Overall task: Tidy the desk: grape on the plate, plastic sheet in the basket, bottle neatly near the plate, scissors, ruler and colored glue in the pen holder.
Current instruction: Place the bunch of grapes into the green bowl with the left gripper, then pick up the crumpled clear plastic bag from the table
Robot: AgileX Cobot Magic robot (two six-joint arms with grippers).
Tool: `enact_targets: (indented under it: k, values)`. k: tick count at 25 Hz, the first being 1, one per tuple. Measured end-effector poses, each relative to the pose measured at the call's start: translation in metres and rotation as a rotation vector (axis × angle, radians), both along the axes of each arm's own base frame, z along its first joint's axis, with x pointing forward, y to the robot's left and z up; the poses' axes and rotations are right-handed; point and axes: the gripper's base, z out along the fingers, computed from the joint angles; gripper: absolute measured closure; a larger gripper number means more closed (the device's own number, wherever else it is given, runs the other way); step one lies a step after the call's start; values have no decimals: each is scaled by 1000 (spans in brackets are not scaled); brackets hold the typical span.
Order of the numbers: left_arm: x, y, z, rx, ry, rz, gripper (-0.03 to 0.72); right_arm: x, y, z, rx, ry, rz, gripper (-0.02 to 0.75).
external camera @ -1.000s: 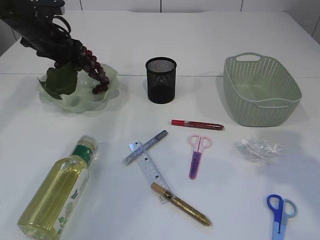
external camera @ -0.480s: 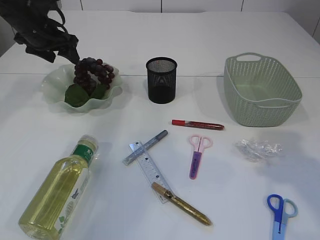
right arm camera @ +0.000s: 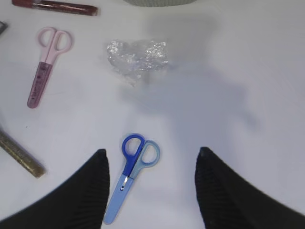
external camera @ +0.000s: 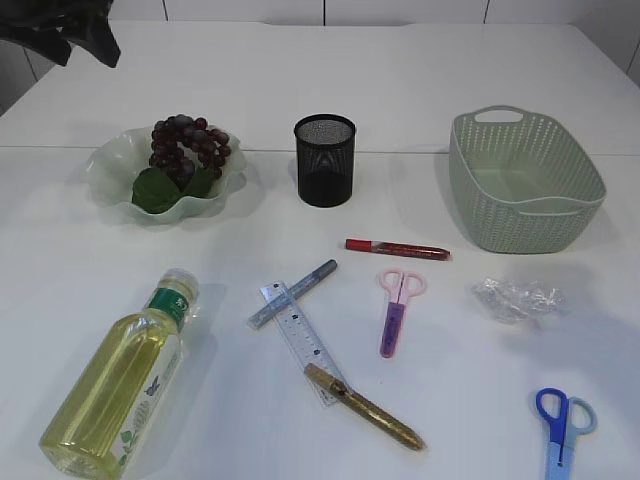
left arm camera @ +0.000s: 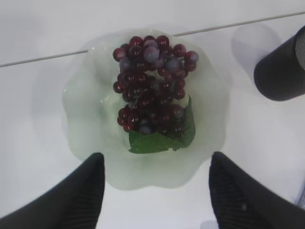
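A: Item one, tools. Left gripper (left arm camera: pixel 155 191): jaws wide, empty, above the plate (left arm camera: pixel 86 95). Right gripper (right arm camera: pixel 151 191): jaws wide, empty, above the blue scissors (right arm camera: pixel 131 176), lower centre of its frame.

B: Risks?

A: The sheet (right arm camera: pixel 137 57) looks thin and crinkled; I judge fingers may close on one fold and shed it short of the basket (external camera: pixel 525 180). The bottle (external camera: pixel 120 385) is round, smooth and lying flat at lower left, so a nudge could roll it. The ruler (external camera: pixel 300 340) is flat and partly under a silver pen (external camera: pixel 292 294) and a gold glue (external camera: pixel 362 407); lifting one may drag the others. The holder (external camera: pixel 323 160) is light mesh with a narrow mouth; a slanted drop could tip it.

B: Other entries?

A: Grape (left arm camera: pixel 152 81): glossy dark-red bunch with leaf, already on the scalloped pale-green plate, upper left of the exterior view. Pink scissors (external camera: pixel 397 308) at centre, plastic handles. Red glue (external camera: pixel 396 247), a slim tube, right of centre. Basket is woven, green, at upper right.
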Motion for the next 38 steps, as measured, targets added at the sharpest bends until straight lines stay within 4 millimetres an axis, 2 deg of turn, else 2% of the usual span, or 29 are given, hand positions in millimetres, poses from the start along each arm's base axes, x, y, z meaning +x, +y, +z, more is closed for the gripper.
enact_targets:
  k: [6, 14, 18, 22, 27, 30, 34, 38]
  values:
    - [-35, 5, -4, -2, 48, 29, 253, -1, 4, 0, 27, 4, 46, 285]
    - [-104, 14, -28, 23, 158, 41, 258, 3, 10, -4, 20, 20, 94, 286]
    - [-136, 17, -41, 30, 225, 42, 260, 15, 25, -14, 16, 73, 162, 286]
    - [-159, 20, -48, 40, 290, 36, 260, 39, 44, -21, -7, 114, 231, 287]
    - [-167, 20, -51, 45, 333, 31, 260, 79, 55, -40, -62, 179, 265, 286]
    - [-167, 20, -51, 44, 333, 33, 261, 101, 58, -57, -86, 228, 278, 241]
    - [-167, 20, -51, 44, 333, 33, 263, 122, 62, -79, -104, 280, 301, 164]
    - [-167, 20, -51, 42, 333, 33, 263, 138, 63, -100, -149, 318, 316, 154]
